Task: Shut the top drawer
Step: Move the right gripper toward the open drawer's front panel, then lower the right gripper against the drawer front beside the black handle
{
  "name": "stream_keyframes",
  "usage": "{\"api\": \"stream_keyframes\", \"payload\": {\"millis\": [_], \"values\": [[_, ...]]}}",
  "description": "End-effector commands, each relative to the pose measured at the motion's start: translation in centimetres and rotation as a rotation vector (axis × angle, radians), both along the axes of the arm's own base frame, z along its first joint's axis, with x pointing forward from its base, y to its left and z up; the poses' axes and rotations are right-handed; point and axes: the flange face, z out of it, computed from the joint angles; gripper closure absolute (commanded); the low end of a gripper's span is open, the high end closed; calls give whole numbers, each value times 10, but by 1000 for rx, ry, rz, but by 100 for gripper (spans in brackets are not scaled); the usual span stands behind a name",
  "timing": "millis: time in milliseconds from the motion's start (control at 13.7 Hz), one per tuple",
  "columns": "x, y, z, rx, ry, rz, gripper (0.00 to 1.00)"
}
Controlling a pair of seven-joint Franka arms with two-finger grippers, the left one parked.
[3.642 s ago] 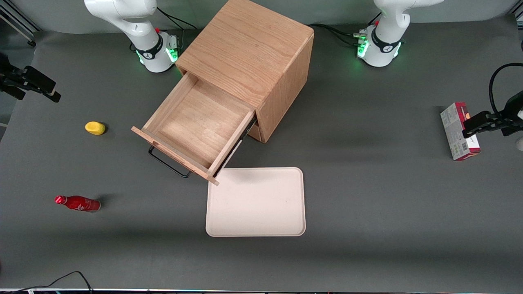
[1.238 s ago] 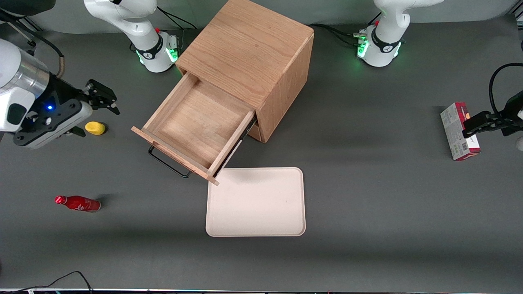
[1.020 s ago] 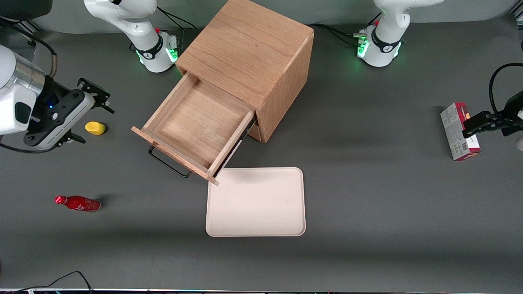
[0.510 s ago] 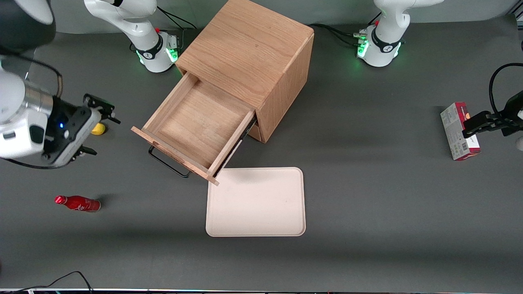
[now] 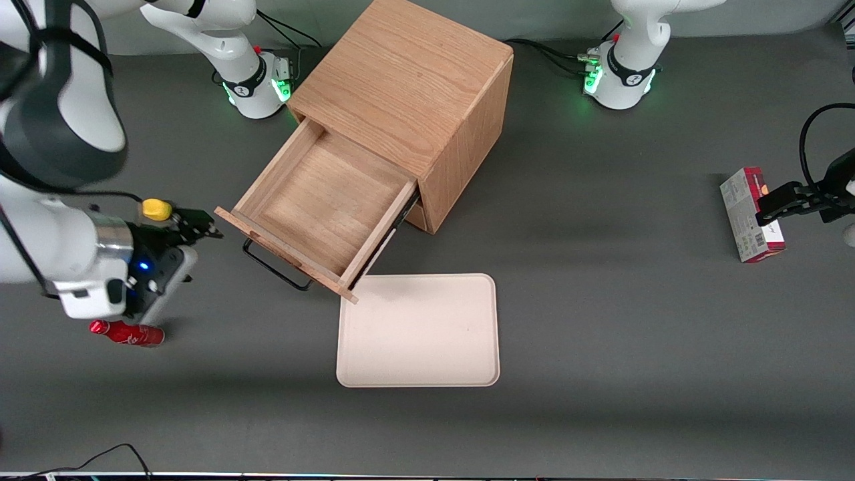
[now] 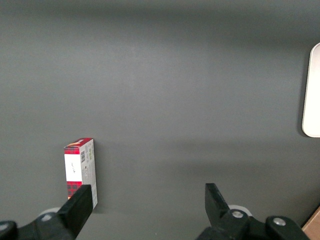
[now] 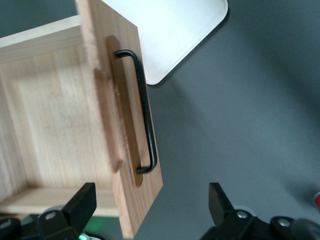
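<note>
with the shallow light oak top drawer (image 5: 325, 209) pulled fully out of the boxy wooden cabinet (image 5: 407, 100), the wide-spread black two-finger gripper (image 5: 194, 230), hovering beside its front panel, is best squared to that panel above the thin black wire handle (image 7: 141, 113) and pushed straight inward.

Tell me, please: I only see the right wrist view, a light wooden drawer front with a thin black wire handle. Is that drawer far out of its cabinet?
Observer: Yes. The front view shows the top drawer pulled far out of the boxy oak cabinet, with nothing inside it.
Operator: Where is the gripper?
Observer: The gripper is open, close to the drawer front's corner at the working arm's end.
Operator: Anything nearby?
Observer: A small yellow object lies beside it.
</note>
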Motion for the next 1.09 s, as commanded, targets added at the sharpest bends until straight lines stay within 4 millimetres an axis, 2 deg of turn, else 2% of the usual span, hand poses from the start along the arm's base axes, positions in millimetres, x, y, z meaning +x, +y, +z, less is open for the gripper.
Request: {"api": "stream_keyframes", "payload": {"millis": [0, 219, 656, 874, 1020], "values": [[-4, 15, -28, 0, 13, -60, 0], [-6, 27, -47, -10, 2, -107, 0], [-3, 29, -75, -2, -18, -122, 0], [-8, 30, -96, 10, -17, -142, 0], [-10, 29, -102, 17, -16, -151, 0]]}}
